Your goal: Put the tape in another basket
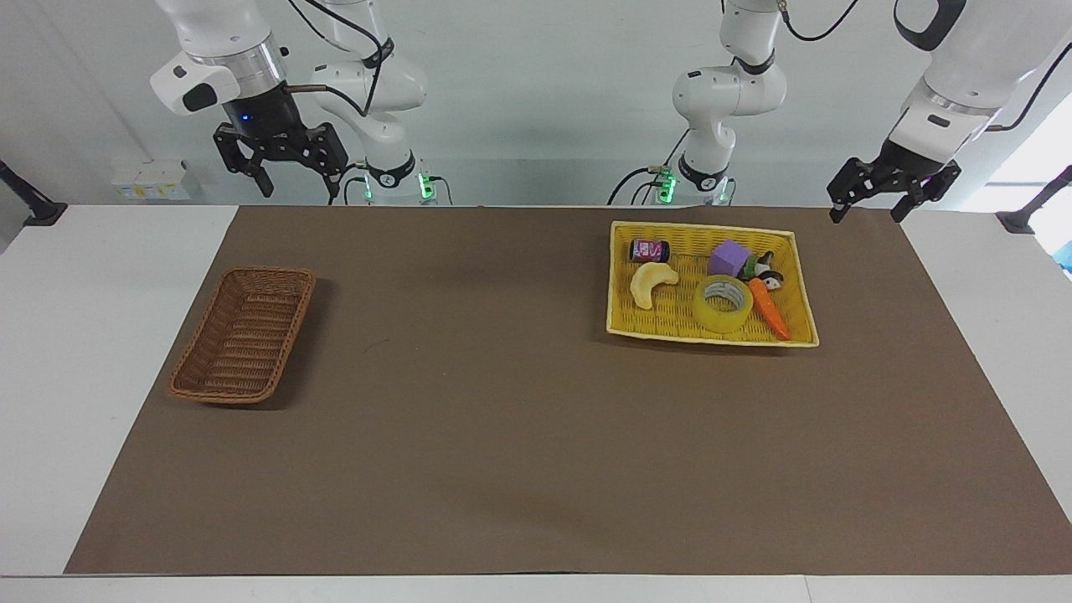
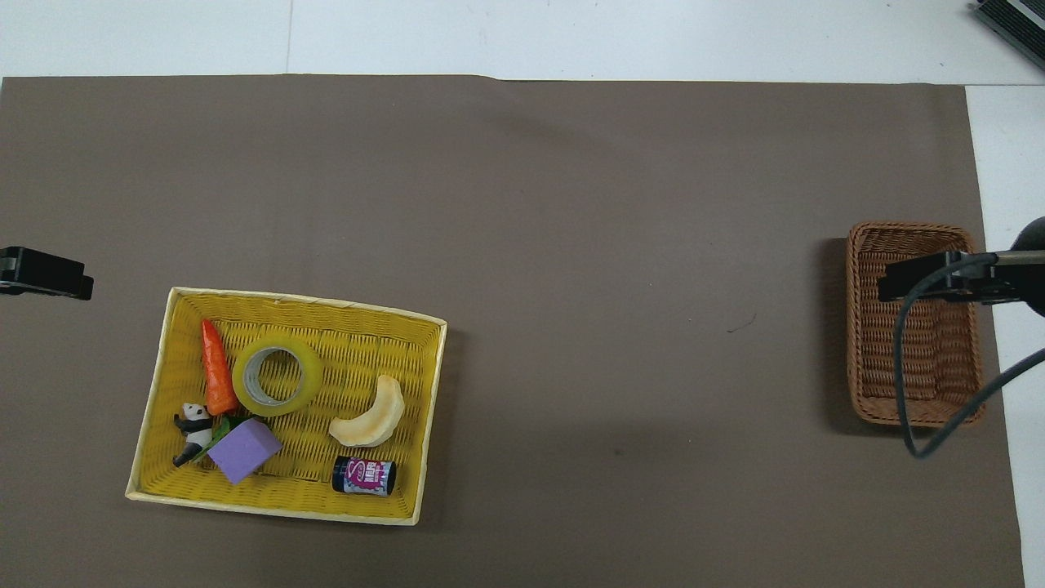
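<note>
Brown-covered counter (image 1: 519, 435); tape (image 1: 724, 303) flat in yellow basket (image 1: 621, 289), wicker basket (image 1: 243, 335) well apart. Left tool (image 1: 890, 191) and right tool (image 1: 280, 163) raised, open, empty. Nothing begun; next, left tool down onto tape.

Tape (image 1: 723, 304) flat in yellow basket (image 1: 621, 285)

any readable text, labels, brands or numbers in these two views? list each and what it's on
Small dark jar lying in the yellow basket, nearer the robots than the banana toy: purple-pink label with one large pale letter that looks like "S"; the smaller print is too blurred to read.
Tape: no print visible.
Wicker basket: no marking visible.
Left gripper, right gripper: no readable marking.
</note>
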Robot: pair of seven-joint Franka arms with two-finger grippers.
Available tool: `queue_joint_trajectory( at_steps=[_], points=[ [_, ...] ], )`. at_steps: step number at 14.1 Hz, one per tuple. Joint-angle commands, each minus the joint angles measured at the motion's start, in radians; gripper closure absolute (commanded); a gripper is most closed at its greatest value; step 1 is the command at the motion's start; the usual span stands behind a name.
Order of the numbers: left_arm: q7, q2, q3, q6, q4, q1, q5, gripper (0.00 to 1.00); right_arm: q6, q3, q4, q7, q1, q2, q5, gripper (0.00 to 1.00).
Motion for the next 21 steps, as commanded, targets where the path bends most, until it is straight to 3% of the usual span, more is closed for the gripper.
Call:
queue_joint_trajectory(
  at_steps=[1, 9, 21],
  points=[
    [0.015, -0.001, 0.004, -0.024, 0.003, -0.012, 0.015, 0.0, 0.005, 0.0, -0.005, -0.015, -0.01, -0.004, 0.017, 0.0],
    [0.008, -0.026, 0.004, -0.029, -0.037, 0.001, 0.004, 0.0, 0.005, 0.0, -0.005, -0.015, -0.01, -0.004, 0.017, 0.0],
    [-0.003, -0.132, 0.001, 0.241, -0.367, -0.033, 0.001, 0.0, 0.005, 0.0, -0.005, -0.015, -0.01, -0.004, 0.018, 0.0]
  ],
)
